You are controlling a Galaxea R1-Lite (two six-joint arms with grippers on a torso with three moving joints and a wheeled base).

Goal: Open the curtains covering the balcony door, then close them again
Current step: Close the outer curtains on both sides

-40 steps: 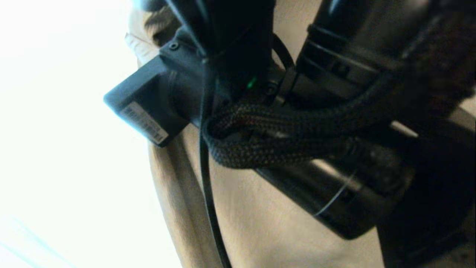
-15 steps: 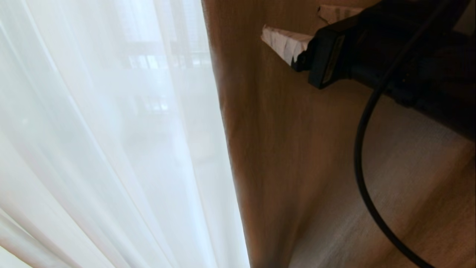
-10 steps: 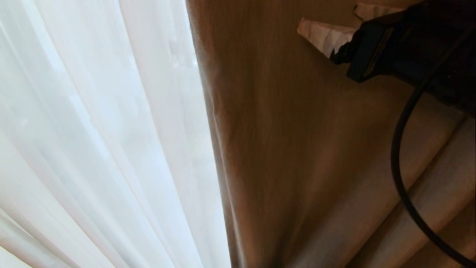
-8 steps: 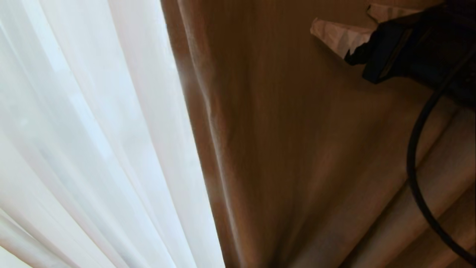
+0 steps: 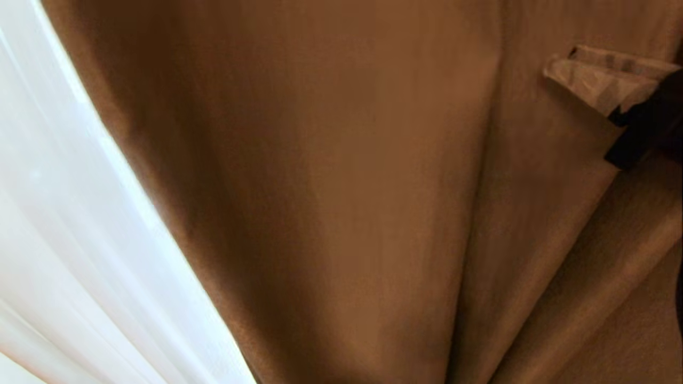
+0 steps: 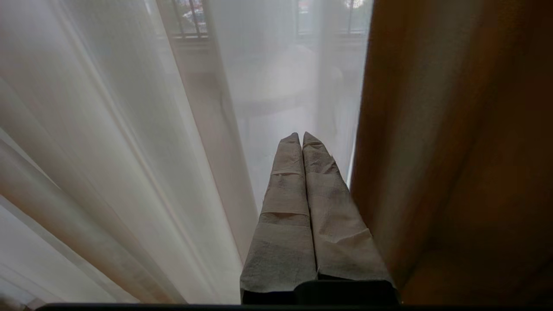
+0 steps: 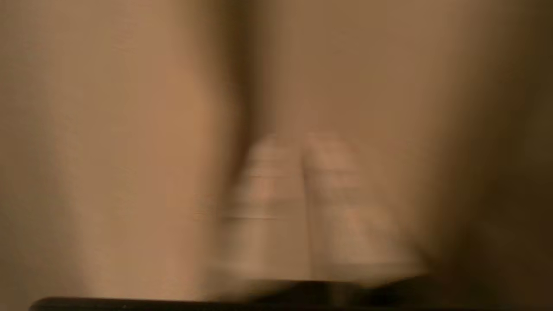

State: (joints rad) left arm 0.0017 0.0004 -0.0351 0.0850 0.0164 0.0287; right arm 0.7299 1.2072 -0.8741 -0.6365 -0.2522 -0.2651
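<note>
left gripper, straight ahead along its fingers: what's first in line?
Probably the white sheer curtain, hanging right ahead of the shut left gripper. The brown opaque curtain lies just off to one side, not in line. The gap to the sheer is unclear.

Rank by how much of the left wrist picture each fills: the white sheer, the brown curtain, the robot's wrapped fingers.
1. White sheer, largest.
2. Brown curtain.
3. Wrapped fingers of the left gripper, smallest, though nearest the camera.
</note>
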